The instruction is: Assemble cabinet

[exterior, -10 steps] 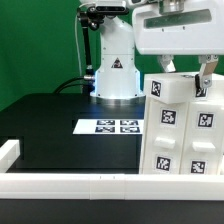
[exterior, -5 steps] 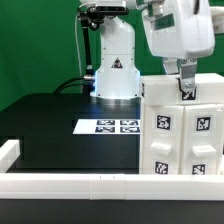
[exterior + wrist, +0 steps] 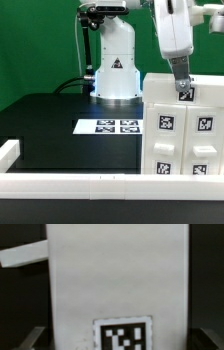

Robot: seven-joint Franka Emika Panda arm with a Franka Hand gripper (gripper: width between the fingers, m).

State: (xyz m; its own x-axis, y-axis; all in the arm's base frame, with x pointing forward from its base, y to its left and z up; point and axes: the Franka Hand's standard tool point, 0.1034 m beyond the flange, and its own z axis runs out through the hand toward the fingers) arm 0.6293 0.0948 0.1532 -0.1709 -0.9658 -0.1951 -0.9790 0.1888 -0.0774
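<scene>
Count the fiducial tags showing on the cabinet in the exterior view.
5 on the cabinet: one at the top by the gripper, two in the middle row, two in the lower row. The lower right one is cut off by the white rail; more may be hidden.

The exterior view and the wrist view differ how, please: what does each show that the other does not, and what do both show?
Only the exterior view shows the marker board on the black table, the white rail in front, and the arm's base. Only the wrist view shows a slanted white piece beside the cabinet. Both show the cabinet, its tags, and the tool at it.
</scene>
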